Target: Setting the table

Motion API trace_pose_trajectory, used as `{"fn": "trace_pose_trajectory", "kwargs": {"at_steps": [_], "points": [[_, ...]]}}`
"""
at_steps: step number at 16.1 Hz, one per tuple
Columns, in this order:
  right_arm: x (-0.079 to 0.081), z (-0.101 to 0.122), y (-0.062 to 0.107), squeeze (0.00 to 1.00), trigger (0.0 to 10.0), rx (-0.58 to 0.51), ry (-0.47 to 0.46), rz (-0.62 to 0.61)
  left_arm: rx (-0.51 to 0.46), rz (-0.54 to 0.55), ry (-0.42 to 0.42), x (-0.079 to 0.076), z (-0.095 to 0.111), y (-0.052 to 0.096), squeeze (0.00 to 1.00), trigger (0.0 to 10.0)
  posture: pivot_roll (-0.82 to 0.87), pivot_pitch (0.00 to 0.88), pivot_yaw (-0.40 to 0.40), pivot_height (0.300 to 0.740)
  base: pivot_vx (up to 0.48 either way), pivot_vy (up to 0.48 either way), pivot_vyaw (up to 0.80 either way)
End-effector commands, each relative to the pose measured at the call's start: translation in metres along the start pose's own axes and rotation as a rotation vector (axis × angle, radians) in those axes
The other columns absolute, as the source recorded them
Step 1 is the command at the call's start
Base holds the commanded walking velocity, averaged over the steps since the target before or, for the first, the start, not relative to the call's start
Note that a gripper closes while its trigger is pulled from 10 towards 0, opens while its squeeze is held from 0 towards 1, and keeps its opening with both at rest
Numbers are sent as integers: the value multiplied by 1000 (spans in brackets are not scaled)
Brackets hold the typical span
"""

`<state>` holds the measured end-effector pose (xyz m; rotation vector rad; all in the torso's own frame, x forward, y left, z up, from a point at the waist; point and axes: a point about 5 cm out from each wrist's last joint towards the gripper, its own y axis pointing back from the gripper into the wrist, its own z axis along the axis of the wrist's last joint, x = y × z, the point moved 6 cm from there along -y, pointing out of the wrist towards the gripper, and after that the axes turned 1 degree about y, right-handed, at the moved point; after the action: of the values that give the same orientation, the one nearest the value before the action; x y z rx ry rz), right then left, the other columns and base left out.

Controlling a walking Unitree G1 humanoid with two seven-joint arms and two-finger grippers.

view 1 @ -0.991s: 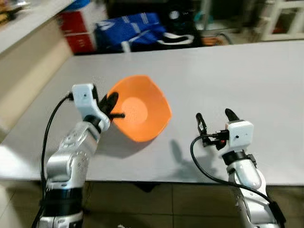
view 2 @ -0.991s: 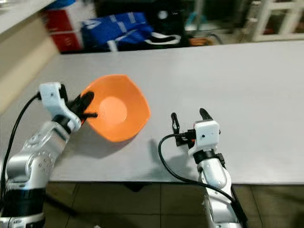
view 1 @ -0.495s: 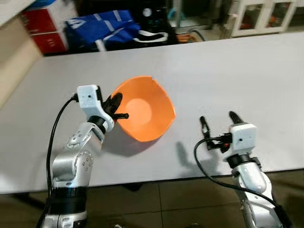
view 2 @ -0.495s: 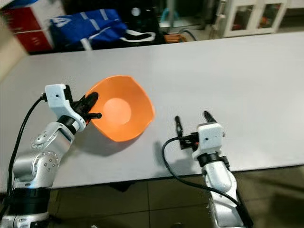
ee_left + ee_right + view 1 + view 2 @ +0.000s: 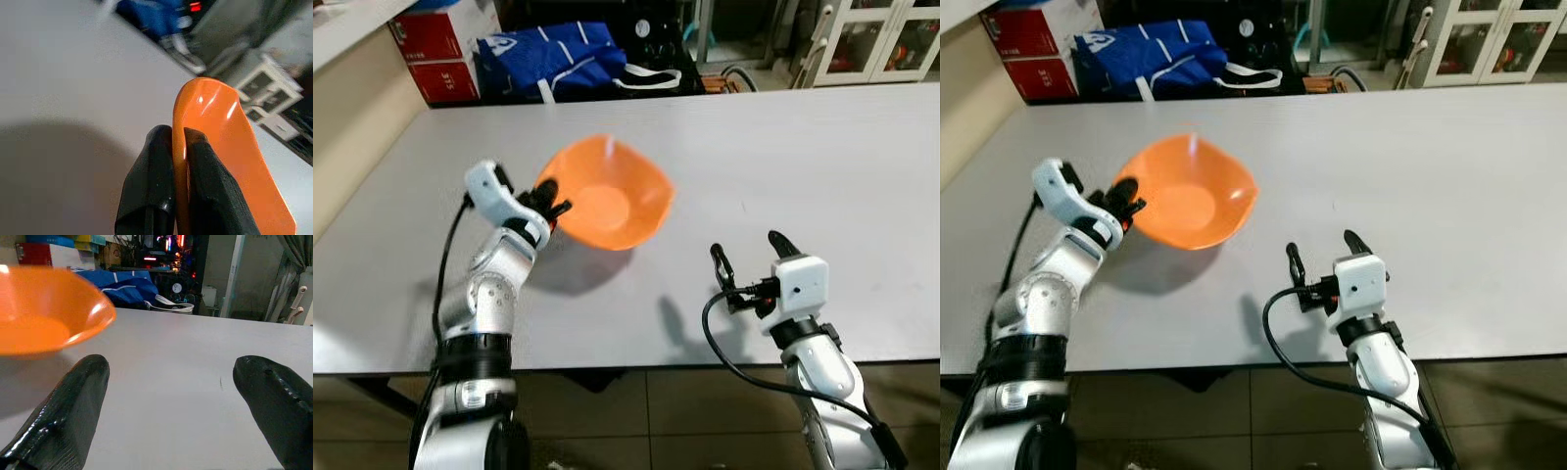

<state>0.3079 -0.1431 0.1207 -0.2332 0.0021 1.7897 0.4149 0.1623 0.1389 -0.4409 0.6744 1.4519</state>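
Note:
An orange bowl [image 5: 607,196] hangs above the grey table [image 5: 822,157], left of centre, its opening facing up. My left gripper [image 5: 551,208] is shut on the bowl's near-left rim; in the left wrist view both black fingers [image 5: 205,196] pinch the orange rim [image 5: 215,122]. My right gripper [image 5: 745,257] hovers open over the table's front half, right of the bowl, with nothing between its fingers [image 5: 73,406]. The bowl [image 5: 44,308] appears off to one side in the right wrist view.
A blue bag [image 5: 558,54] and red boxes [image 5: 435,49] lie on the floor beyond the table's far edge. White cabinets [image 5: 881,44] stand at the back right. A beige counter [image 5: 352,108] runs along the left. The table's right half is bare.
The bowl has tipped from tilted toward me to nearly level, held by my left gripper. The camera has shifted too. My right gripper stays open over the table's front half.

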Motion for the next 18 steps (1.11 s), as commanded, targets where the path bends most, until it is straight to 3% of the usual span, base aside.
{"fn": "trace_pose_trajectory", "kwargs": {"at_steps": [1,3,10,13,18], "points": [[3,8,-1,0,10000,-20,7,20,-61,28,12,4,18,-4,0,10000,-228,0,87,740,0,0,0],[3,7,-1,0,10000,-17,9,27,-70,100,60,18,20,-10,0,10000,-230,0,82,740,0,0,0],[2,7,0,0,10000,-14,17,42,-93,188,210,33,19,-21,0,10000,-249,3,72,740,0,0,0],[2,7,1,0,10000,-11,21,52,-54,213,198,39,-1,-22,0,10000,-251,7,69,740,0,0,0],[3,7,2,0,10000,-7,21,56,-17,224,150,43,-15,-22,0,10000,-250,12,68,740,0,0,0]]}}
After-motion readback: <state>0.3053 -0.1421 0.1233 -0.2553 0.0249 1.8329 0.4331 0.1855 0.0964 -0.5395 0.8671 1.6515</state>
